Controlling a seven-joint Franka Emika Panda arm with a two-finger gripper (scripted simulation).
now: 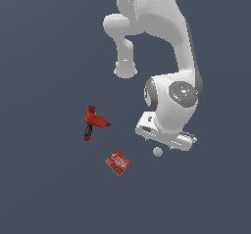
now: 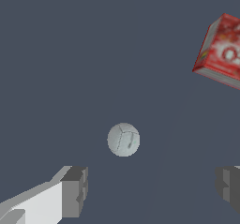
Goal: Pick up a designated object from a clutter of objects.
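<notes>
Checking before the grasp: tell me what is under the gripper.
The white ball lies on the grey floor beneath the open gripper, untouched. The red packet lies aside. The yellow cube shows in neither view.

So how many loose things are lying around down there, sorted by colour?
Red: 2, the drill-shaped tool and the square packet.
White-grey: 1, the little ball.
Total: 3 in sight.

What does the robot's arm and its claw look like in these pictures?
The arm is glossy white with fat rounded segments, a dark grey strip down one side and a round grey cap at one joint. The claw has a blocky white body and two squarish dark grey fingers. No cables show.
</notes>
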